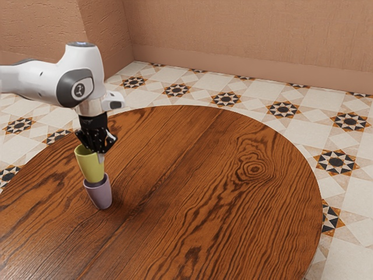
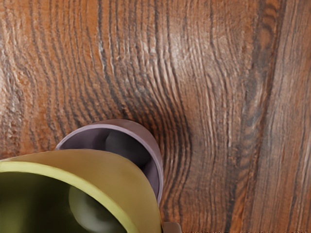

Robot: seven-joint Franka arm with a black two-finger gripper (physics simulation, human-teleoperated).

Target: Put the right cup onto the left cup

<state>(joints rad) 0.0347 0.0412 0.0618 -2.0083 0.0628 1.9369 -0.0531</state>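
"The gripper [image 1: 98, 150] is at the yellow cup's [image 1: 90, 168] rim in the exterior view."

"Closed on it?"

"Can't tell whether it's open or gripping."

"And the cup?"

"Over the purple cup's [image 1: 100, 195] mouth; that one stands on the table [image 1: 204, 175]. I can't tell how deep the upper base sits."

"Wrist view?"

"Yellow's dark inside, and part of purple's shadowed inside past its wall."

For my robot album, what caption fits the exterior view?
Black gripper at the rim of the yellow cup, purple cup underneath.
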